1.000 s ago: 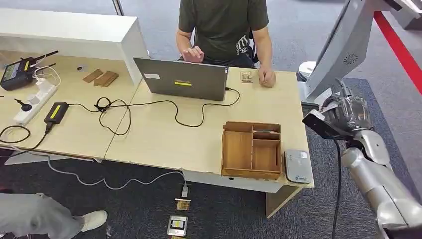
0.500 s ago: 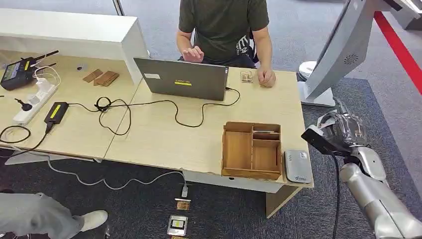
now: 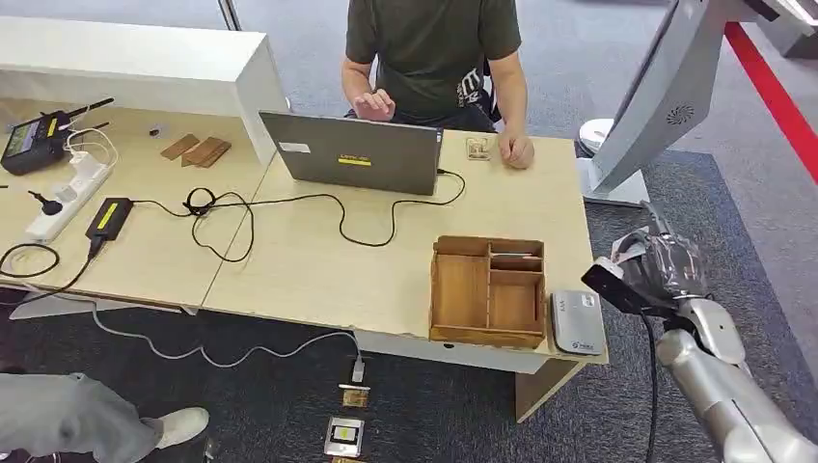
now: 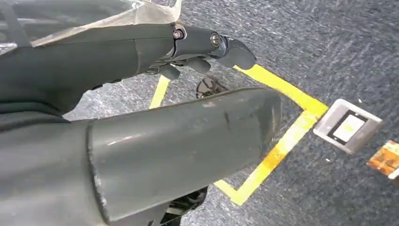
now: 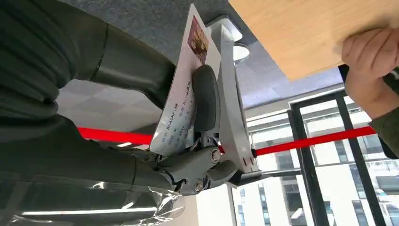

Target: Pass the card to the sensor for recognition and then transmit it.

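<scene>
Silver jointed right arm (image 3: 719, 386), black cable alongside. Right hand (image 3: 666, 262) wrapped in what looks like clear plastic film, dark fingers (image 5: 205, 96), small screws at metal knuckles. Left hand (image 4: 141, 94): thick grey thumb, darker fingers.

**Right robot hand raised with card, left arm hanging**

The right arm comes in from below, silver forearm angled upward, with the right robot hand (image 3: 666, 265) lifted beside the surface's (image 3: 386, 260) right edge. Its thumb and a dark finger (image 5: 205, 96) pinch a card (image 5: 181, 99). The left robot hand (image 4: 155, 113) hangs toward the floor, fingers (image 4: 207, 42) loosely extended, holding nothing.
</scene>
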### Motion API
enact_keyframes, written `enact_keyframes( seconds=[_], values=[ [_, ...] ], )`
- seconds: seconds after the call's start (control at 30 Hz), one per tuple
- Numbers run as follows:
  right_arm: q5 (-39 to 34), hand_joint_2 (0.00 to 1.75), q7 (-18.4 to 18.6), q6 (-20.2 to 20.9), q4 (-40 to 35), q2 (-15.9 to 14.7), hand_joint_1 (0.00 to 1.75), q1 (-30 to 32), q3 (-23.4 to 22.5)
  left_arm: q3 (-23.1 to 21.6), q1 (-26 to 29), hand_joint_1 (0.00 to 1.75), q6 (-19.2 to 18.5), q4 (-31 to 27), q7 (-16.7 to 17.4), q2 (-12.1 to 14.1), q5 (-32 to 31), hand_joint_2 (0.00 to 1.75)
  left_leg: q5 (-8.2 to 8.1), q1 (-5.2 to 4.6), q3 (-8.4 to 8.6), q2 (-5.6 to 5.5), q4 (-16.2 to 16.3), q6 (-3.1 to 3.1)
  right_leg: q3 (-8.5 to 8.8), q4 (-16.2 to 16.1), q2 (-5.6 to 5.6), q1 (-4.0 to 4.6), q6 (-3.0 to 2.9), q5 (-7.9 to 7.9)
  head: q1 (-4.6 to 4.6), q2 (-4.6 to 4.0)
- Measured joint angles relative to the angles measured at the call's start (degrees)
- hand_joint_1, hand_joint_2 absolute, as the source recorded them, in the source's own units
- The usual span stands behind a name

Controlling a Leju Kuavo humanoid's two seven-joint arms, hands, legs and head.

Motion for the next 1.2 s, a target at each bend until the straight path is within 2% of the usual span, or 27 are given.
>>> enact_keyframes(
  seconds=[0.4,0.57,0.8,1.07,1.2],
  values=[
    [0.22,1.75,-0.46,0.53,0.0,0.46,1.75,0.97,0.0,-0.02,-0.11,0.0,2.4,0.0,4.33,-0.28,-1.05,0.0,0.0,0.0,0.01,0.0,0.0,0.0,0.0,0.0,0.0,0.0,0.0,0.0,0.0,0.0],
    [-0.37,1.75,-0.46,0.53,0.0,0.13,1.75,2.23,-0.11,-0.02,-0.1,0.0,2.89,0.0,4.48,-0.28,-0.92,0.0,0.0,0.0,0.0,0.0,0.0,0.0,-0.01,-0.01,0.0,0.0,0.0,0.0,0.0,0.0],
    [-2.27,1.75,-0.04,0.59,0.0,-1.79,1.75,4.24,-1.44,-0.02,-0.11,0.0,3.26,0.0,4.35,-0.42,-0.35,0.0,-0.01,0.0,0.0,0.0,0.0,0.01,-0.01,-0.04,0.0,-0.01,0.0,0.0,0.0,0.0],
    [-3.34,1.75,0.0,1.84,-0.94,-5.38,1.75,5.85,-2.97,-0.02,-0.1,0.0,3.74,0.0,4.29,-0.5,0.33,0.0,-0.03,-0.01,-0.01,0.0,0.0,0.02,-0.01,-0.03,0.0,-0.01,0.0,0.0,-0.02,0.0],
    [-3.28,1.75,0.0,2.12,-2.3,-6.08,1.75,6.82,-3.06,-0.02,-0.15,0.0,4.04,0.0,5.42,-0.5,0.06,0.0,-0.03,-0.01,-0.01,0.0,0.0,0.02,-0.01,-0.03,0.0,-0.01,0.0,0.0,-0.02,0.0]
  ],
)
